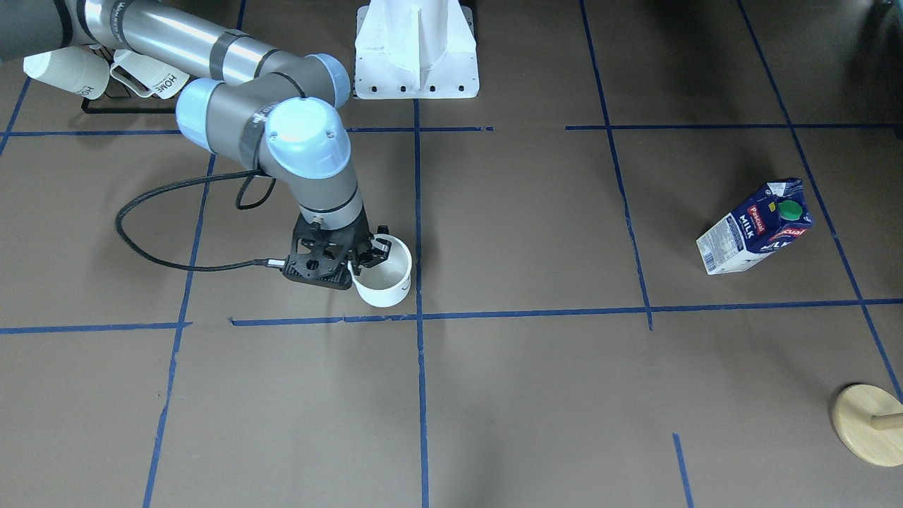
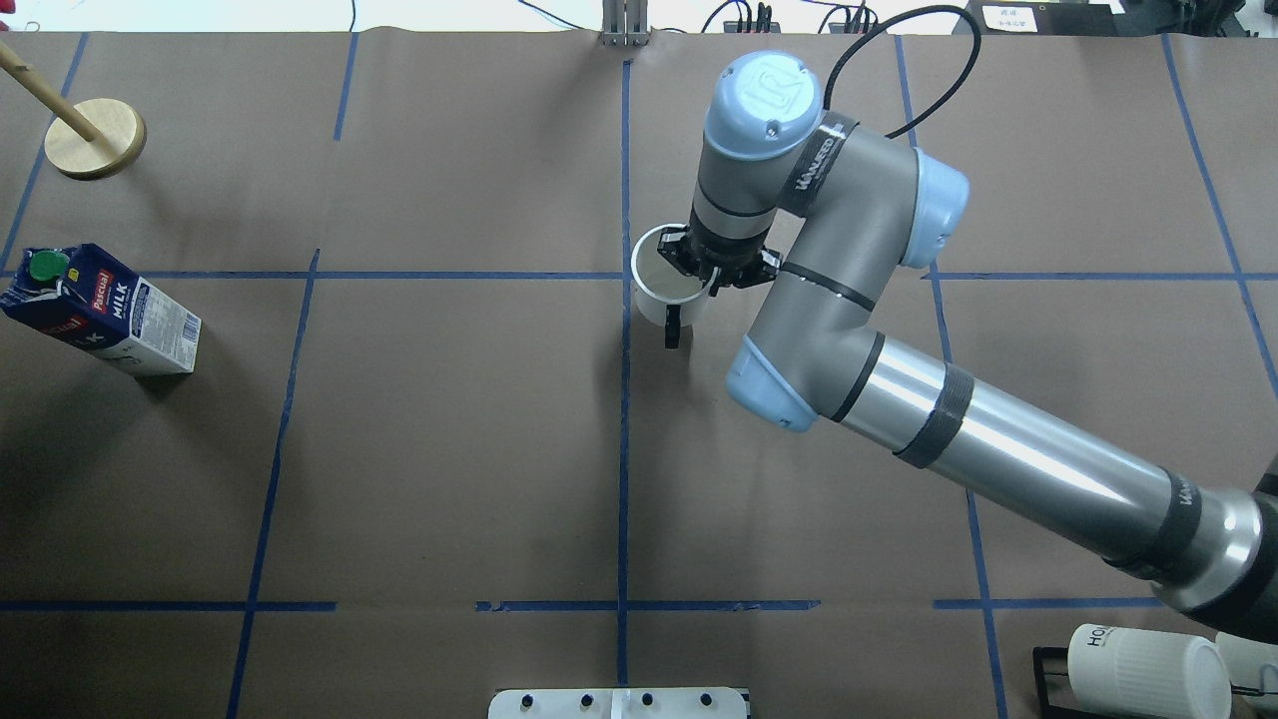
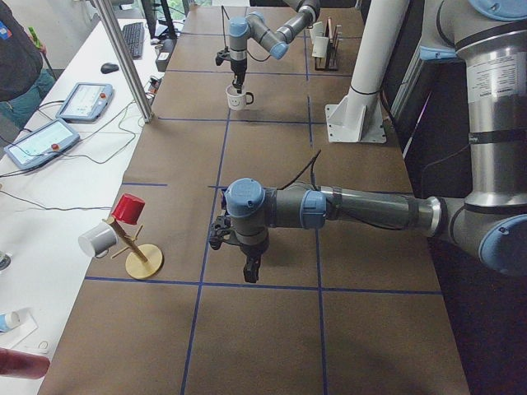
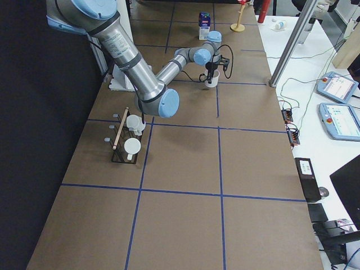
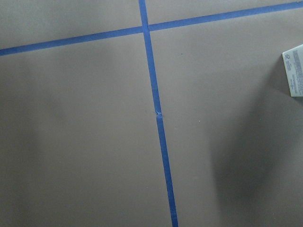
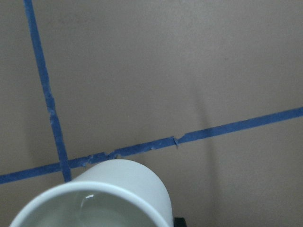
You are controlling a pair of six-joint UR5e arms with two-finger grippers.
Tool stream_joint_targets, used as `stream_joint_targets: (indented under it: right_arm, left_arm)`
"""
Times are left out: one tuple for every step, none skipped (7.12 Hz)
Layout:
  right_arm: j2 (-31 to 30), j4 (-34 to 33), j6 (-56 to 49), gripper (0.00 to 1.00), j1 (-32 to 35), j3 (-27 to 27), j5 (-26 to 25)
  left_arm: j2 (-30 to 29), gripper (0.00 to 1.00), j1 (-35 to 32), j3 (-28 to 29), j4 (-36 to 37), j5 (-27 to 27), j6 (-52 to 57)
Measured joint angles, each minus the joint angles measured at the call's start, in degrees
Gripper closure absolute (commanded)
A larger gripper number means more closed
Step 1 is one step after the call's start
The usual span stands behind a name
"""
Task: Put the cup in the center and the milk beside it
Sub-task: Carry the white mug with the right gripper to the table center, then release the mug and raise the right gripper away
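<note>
The cup (image 1: 384, 279) is a smooth white mug with a small black handle (image 2: 672, 330); part of its smiley face shows. My right gripper (image 1: 363, 257) is shut on its rim, one finger inside and one outside. The cup hangs or stands just beside the center tape crossing (image 1: 419, 315), on my right of it (image 2: 667, 290); I cannot tell whether it touches the surface. The milk (image 1: 755, 229) stands far off on my left side (image 2: 100, 310). My left gripper (image 3: 251, 270) shows only in the exterior left view, so I cannot tell whether it is open. A corner of the milk (image 5: 294, 71) shows in the left wrist view.
A black rack with ribbed "HOME" mugs (image 1: 70, 70) stands near my right shoulder (image 2: 1148, 669). A wooden mug tree base (image 2: 95, 140) is at the far left corner beyond the milk. The white robot mount (image 1: 416, 49) is at my edge of the table.
</note>
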Motion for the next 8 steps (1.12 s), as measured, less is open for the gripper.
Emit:
stream_joint_targets:
  right_arm:
    - [0.42, 0.07, 2.17, 0.97, -0.93, -0.69, -0.52]
    - [0.58, 0.75, 4.59, 0.55, -1.72, -1.39, -0.93]
    - [0.59, 2.5, 5.89, 0.01, -2.36, -2.27, -1.51]
    - [0.6, 4.17, 6.33, 0.0, -2.69, -2.87, -1.93]
    - [0.59, 4.97, 6.36, 0.0, -2.64, -2.74, -1.98]
    - [0.44, 5.09, 6.0, 0.0, -1.9, -1.75, -1.44]
    - [0.14, 3.72, 3.92, 0.0, 0.13, 0.24, 0.23]
    - [-0.45, 0.88, 0.13, 0.0, 2.43, 2.81, 1.93]
  left_arm:
    - [0.01, 0.0, 0.0, 0.04, 0.08, 0.0, 0.0]
    - [0.03, 0.0, -0.01, 0.04, 0.14, 0.0, 0.0]
    - [0.03, 0.0, -0.01, 0.04, 0.12, 0.0, 0.0]
    - [0.03, 0.0, 0.0, 0.04, 0.04, 0.0, 0.0]
    - [0.03, 0.0, 0.01, 0.06, -0.03, 0.0, 0.0]
    - [0.03, 0.0, 0.01, 0.12, -0.09, 0.0, -0.02]
    - [0.03, 0.0, 0.01, 0.17, -0.13, 0.0, -0.04]
    - [0.03, 0.0, 0.02, 0.19, -0.16, 0.0, -0.02]
